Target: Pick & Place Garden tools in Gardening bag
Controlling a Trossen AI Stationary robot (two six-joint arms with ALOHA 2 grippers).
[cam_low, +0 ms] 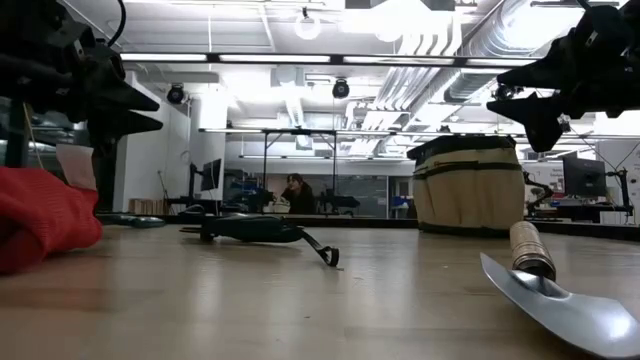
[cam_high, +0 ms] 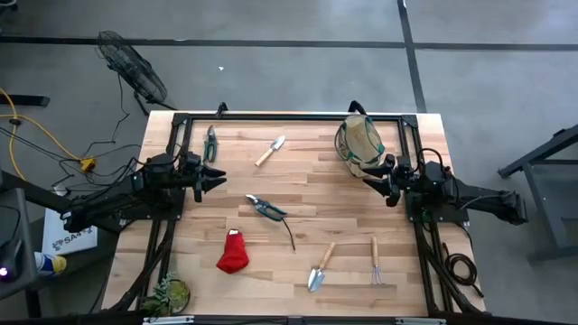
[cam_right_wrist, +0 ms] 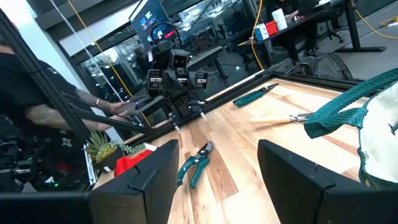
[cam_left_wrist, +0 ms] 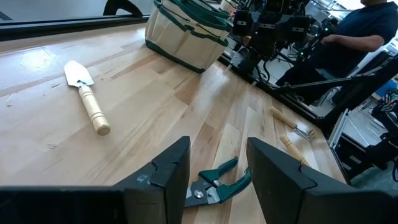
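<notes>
The tan gardening bag [cam_high: 359, 142] with green trim stands on its base at the table's far right. One green-handled pruner [cam_high: 211, 143] lies at the far left and another [cam_high: 266, 208] lies mid-table. One trowel [cam_high: 270, 151] lies near the far edge, a second trowel [cam_high: 320, 267] and the hand rake [cam_high: 377, 264] near the front. The red glove [cam_high: 234, 253] lies front left. My left gripper [cam_high: 217, 178] is open and empty above the table's left side, with the mid-table pruner [cam_left_wrist: 217, 183] below and ahead of it. My right gripper [cam_high: 370, 178] is open and empty beside the bag's near side.
A leafy plant clump [cam_high: 169, 293] sits at the front left corner. A dark frame [cam_high: 289, 116] runs along the table's far edge and both sides. A person [cam_left_wrist: 354, 31] is beyond the table's right side. Bare wood [cam_high: 316, 190] lies between the two grippers.
</notes>
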